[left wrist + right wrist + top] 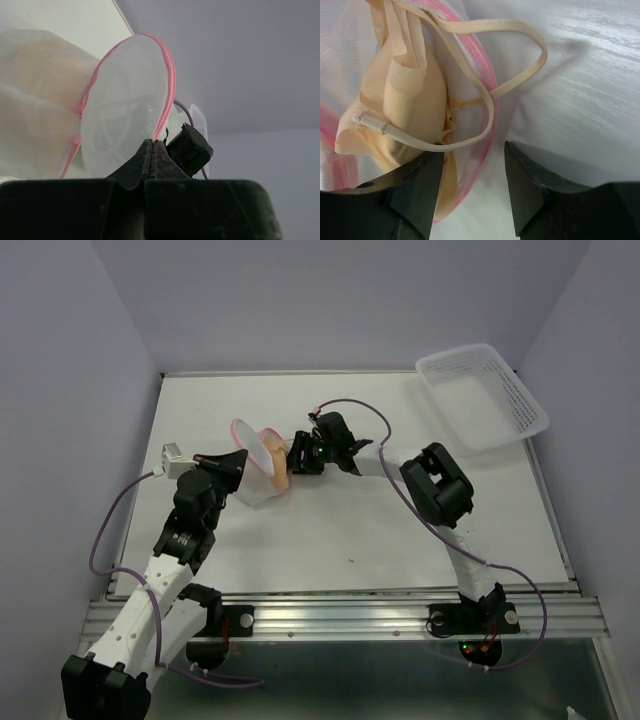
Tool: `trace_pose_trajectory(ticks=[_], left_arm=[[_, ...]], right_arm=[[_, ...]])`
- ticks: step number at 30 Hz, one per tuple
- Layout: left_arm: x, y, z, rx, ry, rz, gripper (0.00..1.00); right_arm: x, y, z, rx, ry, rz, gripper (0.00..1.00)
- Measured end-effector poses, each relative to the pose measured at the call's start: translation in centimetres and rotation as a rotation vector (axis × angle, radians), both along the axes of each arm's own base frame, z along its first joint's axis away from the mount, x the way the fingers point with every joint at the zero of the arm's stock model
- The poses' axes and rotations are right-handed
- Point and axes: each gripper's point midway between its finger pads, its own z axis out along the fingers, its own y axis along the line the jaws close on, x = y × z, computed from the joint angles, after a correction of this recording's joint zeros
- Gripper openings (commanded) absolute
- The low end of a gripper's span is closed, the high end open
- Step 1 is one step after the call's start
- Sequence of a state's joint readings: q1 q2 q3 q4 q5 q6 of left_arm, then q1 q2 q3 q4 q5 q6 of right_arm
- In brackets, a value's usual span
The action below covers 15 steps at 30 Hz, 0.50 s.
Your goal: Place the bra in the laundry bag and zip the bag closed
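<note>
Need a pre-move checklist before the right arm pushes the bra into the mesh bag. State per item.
1. Bag anchored: left gripper shut on the pink zipper rim of the white see-through mesh laundry bag: ok.
2. Round mesh lid stands open: ok.
3. Jaws free: right gripper open, holding nothing: ok.
4. Peach-beige padded fabric bra fully inside: not ok, bunched at the mouth.
5. Beige strap loop clear of the rim: not ok, drapes outside across it.
6. Zipper pull location: cannot tell.
</note>
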<state>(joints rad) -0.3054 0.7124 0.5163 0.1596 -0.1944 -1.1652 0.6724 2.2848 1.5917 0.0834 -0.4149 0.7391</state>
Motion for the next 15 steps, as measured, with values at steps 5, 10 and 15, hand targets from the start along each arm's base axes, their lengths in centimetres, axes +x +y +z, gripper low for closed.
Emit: trace_pose_trajectory(ticks=[5, 10, 15], left_arm=[[-0.1, -0.2, 0.0, -0.009, 0.001, -0.01, 0.0], [-0.1, -0.6, -0.4, -0.018, 0.009, -0.03, 0.0], [0.0, -0.9, -1.1, -0.023, 0.026, -0.043, 0.0]], right_arm=[[0.0, 1.1, -0.1, 0.06, 0.025, 0.003, 0.49], [-0.4, 2.0, -0.1, 0.113, 0.061, 0.011, 0.31], [-0.8, 2.7, 0.5, 0.182, 0.08, 0.027, 0.01]])
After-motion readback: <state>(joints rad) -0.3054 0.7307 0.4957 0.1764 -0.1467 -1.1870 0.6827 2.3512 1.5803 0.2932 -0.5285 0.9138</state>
